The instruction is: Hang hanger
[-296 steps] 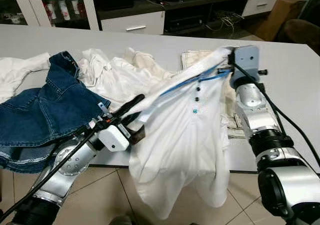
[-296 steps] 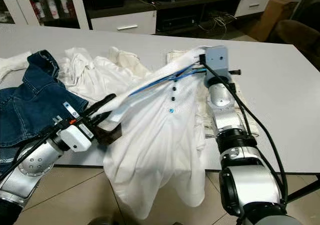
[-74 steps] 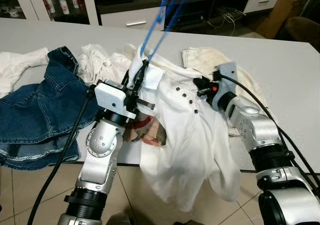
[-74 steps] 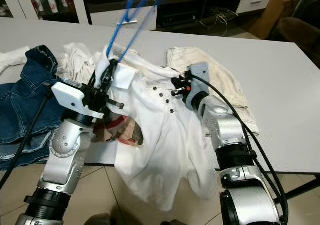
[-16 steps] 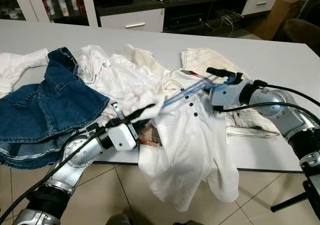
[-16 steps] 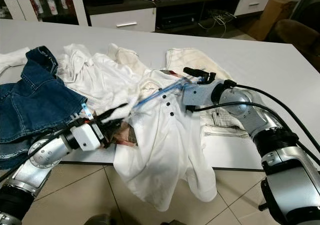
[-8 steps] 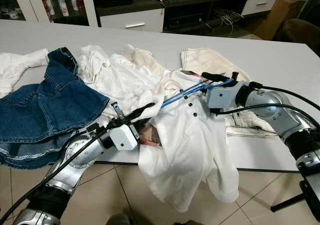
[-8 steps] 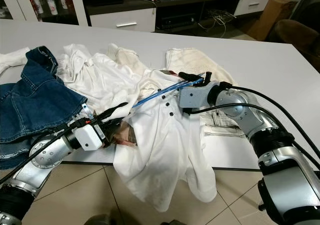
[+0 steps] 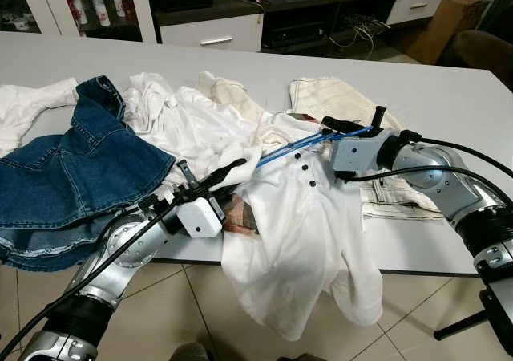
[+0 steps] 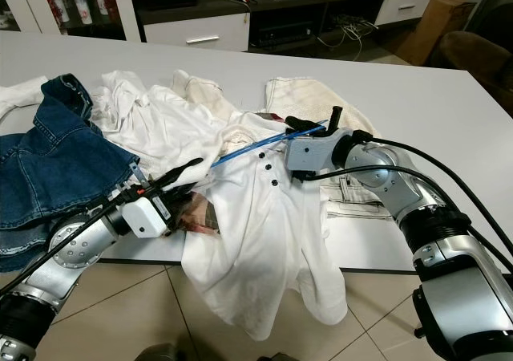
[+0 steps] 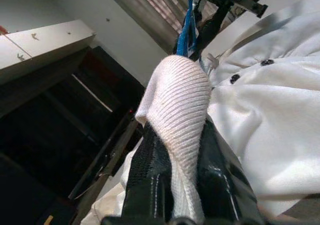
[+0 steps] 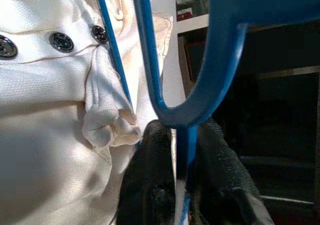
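A white polo shirt [image 9: 304, 241] with dark buttons lies on the white table [image 9: 449, 96] and hangs over its front edge. A blue hanger [image 9: 304, 143] runs almost level through the shirt's collar. My right gripper [image 9: 353, 128] is shut on the hanger near its hook [image 12: 220, 75], seen close up in the right wrist view with the gripper [image 12: 180, 130] round the blue bar. My left gripper [image 9: 212, 176] is at the shirt's left shoulder, shut on the white ribbed collar [image 11: 177, 95], which is pinched between the gripper's [image 11: 177, 132] black fingers.
A blue denim garment [image 9: 72, 168] lies on the table's left. A heap of white clothes [image 9: 184, 120] sits behind the shirt and a cream garment [image 9: 345, 100] under my right arm. Cabinets [image 9: 208, 32] stand beyond the table; tiled floor [image 9: 184, 297] is below.
My left arm, raised upright with the shirt 4.6 s ago, now lies low at the table's edge. Over the last second my right gripper and the hanger hardly moved.
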`<state>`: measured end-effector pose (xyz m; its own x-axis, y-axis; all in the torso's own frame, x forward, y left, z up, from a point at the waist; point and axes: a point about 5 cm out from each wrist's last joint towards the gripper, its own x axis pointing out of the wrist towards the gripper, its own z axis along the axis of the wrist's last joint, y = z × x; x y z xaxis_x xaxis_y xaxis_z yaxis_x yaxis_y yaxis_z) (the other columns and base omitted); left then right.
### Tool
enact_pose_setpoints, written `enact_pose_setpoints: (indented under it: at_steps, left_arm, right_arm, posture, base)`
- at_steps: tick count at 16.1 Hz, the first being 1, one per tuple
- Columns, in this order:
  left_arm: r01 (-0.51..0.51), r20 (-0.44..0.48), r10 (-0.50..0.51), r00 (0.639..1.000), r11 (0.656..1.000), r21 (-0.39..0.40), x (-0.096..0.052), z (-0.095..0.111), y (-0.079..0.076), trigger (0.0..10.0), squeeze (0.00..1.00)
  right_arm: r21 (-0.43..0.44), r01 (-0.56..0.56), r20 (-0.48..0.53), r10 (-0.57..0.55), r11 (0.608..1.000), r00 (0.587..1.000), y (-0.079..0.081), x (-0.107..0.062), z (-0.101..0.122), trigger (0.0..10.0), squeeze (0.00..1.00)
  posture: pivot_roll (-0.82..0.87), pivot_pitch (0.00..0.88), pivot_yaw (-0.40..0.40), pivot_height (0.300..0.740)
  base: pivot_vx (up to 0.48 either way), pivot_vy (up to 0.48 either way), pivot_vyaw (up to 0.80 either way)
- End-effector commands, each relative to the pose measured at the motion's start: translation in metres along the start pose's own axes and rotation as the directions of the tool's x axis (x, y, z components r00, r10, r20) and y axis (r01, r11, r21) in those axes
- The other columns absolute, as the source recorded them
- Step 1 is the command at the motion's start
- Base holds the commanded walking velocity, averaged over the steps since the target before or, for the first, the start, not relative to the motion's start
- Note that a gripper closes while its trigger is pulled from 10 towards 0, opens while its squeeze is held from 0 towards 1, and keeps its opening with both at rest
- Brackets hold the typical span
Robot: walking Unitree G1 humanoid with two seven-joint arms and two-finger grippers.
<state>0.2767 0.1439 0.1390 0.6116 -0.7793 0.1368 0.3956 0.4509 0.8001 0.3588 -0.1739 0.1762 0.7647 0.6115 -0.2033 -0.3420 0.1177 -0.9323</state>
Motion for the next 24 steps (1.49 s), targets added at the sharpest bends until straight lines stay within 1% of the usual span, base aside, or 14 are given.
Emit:
enact_pose_setpoints:
  at_steps: [1,3,5,8,9,13,14,15,16,17,19,20,21,24]
  left_arm:
    - [-0.026,0.0,0.026,1.0,0.999,0.024,0.002,-0.001,0.007,10.0,0.0]
    - [-0.037,-0.003,0.037,0.999,0.999,0.024,0.003,-0.001,0.008,10.0,0.0]
    - [-0.044,-0.007,0.044,0.999,0.999,-0.002,0.004,-0.002,0.008,10.0,0.0]
    - [-0.056,0.003,0.056,0.998,0.998,0.023,0.004,-0.001,0.009,10.0,0.0]
    - [-0.086,0.014,0.086,0.996,0.996,0.027,0.003,0.0,0.012,10.0,1.0]
    - [-0.13,0.002,0.13,0.992,0.988,0.079,0.005,-0.002,0.019,10.0,1.0]
    - [-0.146,0.005,0.146,0.989,0.986,0.087,0.005,-0.001,0.021,10.0,0.22]
    - [-0.211,0.037,0.208,0.977,0.969,0.129,0.005,0.003,0.03,10.0,0.0]
    - [-0.304,0.072,0.296,0.952,0.938,0.165,0.004,0.007,0.044,10.0,0.0]
    - [-0.382,0.062,0.378,0.924,0.902,0.199,-0.001,0.004,0.057,10.0,0.0]
    - [-0.41,0.044,0.411,0.911,0.885,0.219,-0.005,0.001,0.061,10.0,0.0]
    - [-0.42,0.025,0.426,0.904,0.878,0.228,-0.007,-0.002,0.062,10.0,0.0]
    - [-0.428,0.006,0.438,0.899,0.876,0.225,-0.009,-0.005,0.061,10.0,0.0]
    - [-0.434,-0.012,0.448,0.894,0.872,0.227,-0.009,-0.009,0.059,10.0,0.0]
  right_arm:
    - [-0.011,0.033,-0.002,-0.033,0.999,0.999,-0.007,0.0,0.0,0.0,0.0]
    - [-0.013,0.049,-0.001,-0.049,0.999,0.999,-0.009,0.001,0.001,0.0,0.0]
    - [-0.013,0.073,0.001,-0.073,0.997,0.997,-0.012,0.001,0.001,0.0,0.0]
    - [-0.016,0.085,-0.002,-0.085,0.996,0.996,-0.013,0.001,0.001,0.0,0.0]
    - [-0.016,0.087,-0.002,-0.087,0.996,0.996,-0.013,0.0,0.001,0.0,0.0]
    - [-0.015,0.091,-0.008,-0.091,0.996,0.996,-0.012,-0.001,-0.001,0.0,0.0]
    - [-0.014,0.091,-0.01,-0.091,0.996,0.996,-0.012,0.0,-0.001,0.0,0.0]
    - [-0.013,0.094,-0.019,-0.094,0.996,0.995,-0.012,-0.001,-0.002,0.0,0.0]
    - [-0.008,0.102,-0.036,-0.102,0.995,0.994,-0.012,-0.001,-0.005,0.0,0.0]
    - [-0.004,0.139,-0.07,-0.139,0.99,0.988,-0.016,-0.001,-0.008,0.0,0.0]
    - [0.0,0.164,-0.098,-0.163,0.986,0.982,-0.02,-0.001,-0.011,0.0,0.0]
    - [0.01,0.178,-0.131,-0.175,0.984,0.976,-0.021,-0.002,-0.015,0.0,0.0]
    - [0.014,0.184,-0.163,-0.18,0.983,0.97,-0.02,-0.003,-0.02,0.0,0.0]
    - [0.016,0.184,-0.186,-0.178,0.983,0.966,-0.018,-0.004,-0.023,0.0,0.0]
  posture:
    - [0.17,0.002,-0.051,0.74]
    - [0.17,0.002,-0.051,0.74]
    - [0.17,0.001,-0.054,0.74]
    - [0.17,0.0,-0.055,0.74]
    - [0.17,0.0,-0.055,0.74]
    - [0.16,0.0,-0.051,0.74]
    - [0.16,0.0,-0.051,0.74]
    - [0.16,0.0,-0.051,0.74]
    - [0.16,0.0,-0.051,0.74]
    - [0.17,0.0,-0.049,0.74]
    - [0.17,0.0,-0.049,0.74]
    - [0.17,0.0,-0.048,0.74]
    - [0.17,0.0,-0.048,0.74]
    - [0.17,0.0,-0.049,0.74]
  base:
    - [0.0,0.0,0.0]
    - [0.0,0.0,0.0]
    - [0.0,0.0,0.0]
    - [0.0,0.0,0.0]
    - [0.0,0.0,0.0]
    - [0.0,0.0,0.0]
    - [0.0,0.0,0.0]
    - [0.0,0.0,0.0]
    - [0.0,0.0,0.0]
    - [0.0,0.0,0.0]
    - [0.0,0.0,0.0]
    - [0.0,0.0,0.0]
    - [0.0,0.0,0.0]
    - [0.0,0.0,0.0]
